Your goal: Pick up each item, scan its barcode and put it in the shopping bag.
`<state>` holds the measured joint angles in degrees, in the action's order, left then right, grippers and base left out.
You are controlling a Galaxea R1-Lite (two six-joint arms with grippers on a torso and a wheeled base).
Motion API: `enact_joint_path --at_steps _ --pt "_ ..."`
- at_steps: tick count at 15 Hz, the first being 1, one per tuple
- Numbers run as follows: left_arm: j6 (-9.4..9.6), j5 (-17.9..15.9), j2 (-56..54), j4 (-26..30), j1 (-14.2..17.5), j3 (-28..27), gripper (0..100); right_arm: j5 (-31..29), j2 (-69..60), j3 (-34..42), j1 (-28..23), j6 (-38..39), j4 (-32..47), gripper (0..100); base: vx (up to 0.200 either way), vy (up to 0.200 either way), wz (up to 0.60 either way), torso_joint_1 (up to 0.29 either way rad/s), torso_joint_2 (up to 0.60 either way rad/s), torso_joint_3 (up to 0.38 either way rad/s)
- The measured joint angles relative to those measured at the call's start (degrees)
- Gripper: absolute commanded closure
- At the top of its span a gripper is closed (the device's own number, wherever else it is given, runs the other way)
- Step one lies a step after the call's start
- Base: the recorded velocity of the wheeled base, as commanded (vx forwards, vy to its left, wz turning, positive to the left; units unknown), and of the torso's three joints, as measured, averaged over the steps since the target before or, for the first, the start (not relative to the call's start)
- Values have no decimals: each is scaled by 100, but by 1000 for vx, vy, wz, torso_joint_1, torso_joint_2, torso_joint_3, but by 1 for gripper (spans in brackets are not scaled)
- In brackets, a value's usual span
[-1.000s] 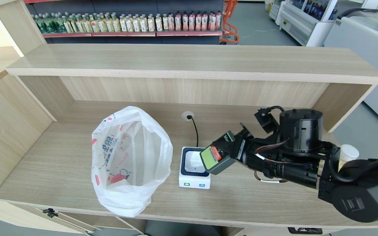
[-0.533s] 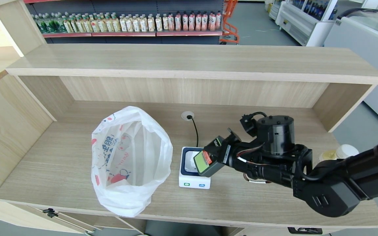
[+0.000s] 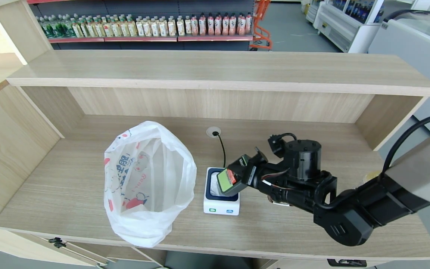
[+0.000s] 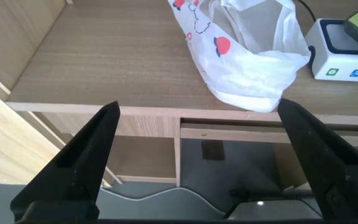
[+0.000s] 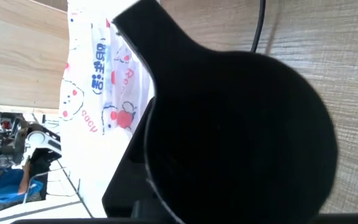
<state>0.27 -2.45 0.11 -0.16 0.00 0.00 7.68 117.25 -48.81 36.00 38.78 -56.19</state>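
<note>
Left gripper (image 4: 197, 167) hangs out past the front edge of the counter (image 3: 69, 186) and higher than it, fingers (image 4: 73, 171) spread wide, nothing between them. On the counter, the shopping bag (image 3: 149, 183) stands near the front edge, left of the middle. It is white plastic with red and blue print, its mouth is open upward, and its lowest folds reach close to the front edge. Just beside it toward the right edge sits the scanner (image 3: 220, 206), a small white block with a dark-framed window on top; bag and scanner do not touch. Right gripper (image 3: 239, 175) comes in from the counter's right edge with its arm low over the surface, clamped on the item (image 3: 226, 182) (a small dark pack with a green face and a red patch). The item is held tilted over the scanner's window and covers the window's right part in the head view; contact with the scanner cannot be told. A black cable (image 3: 222, 149) runs from the back of the scanner to a round grommet (image 3: 213, 131) set in the counter near its back wall. Above the back wall runs the counter's raised top ledge (image 3: 218, 67). Beyond that, across the aisle, a store shelf (image 3: 144, 38) carries a row of bottles (image 3: 144, 26).
</note>
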Motion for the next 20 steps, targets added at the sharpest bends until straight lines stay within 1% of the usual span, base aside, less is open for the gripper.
enact_joint_path --at_steps 4,15,20 --pt "-2 -1 0 0 0 0 0 433 223 -2 2 15 -290 100 0 0 0 0 0 0" --pt "0 -1 0 0 0 0 0 452 152 99 -12 13 -257 100 0 0 0 0 0 0" --pt "-2 -1 0 0 0 0 0 503 107 0 -347 6 -268 100 0 0 0 0 0 0"
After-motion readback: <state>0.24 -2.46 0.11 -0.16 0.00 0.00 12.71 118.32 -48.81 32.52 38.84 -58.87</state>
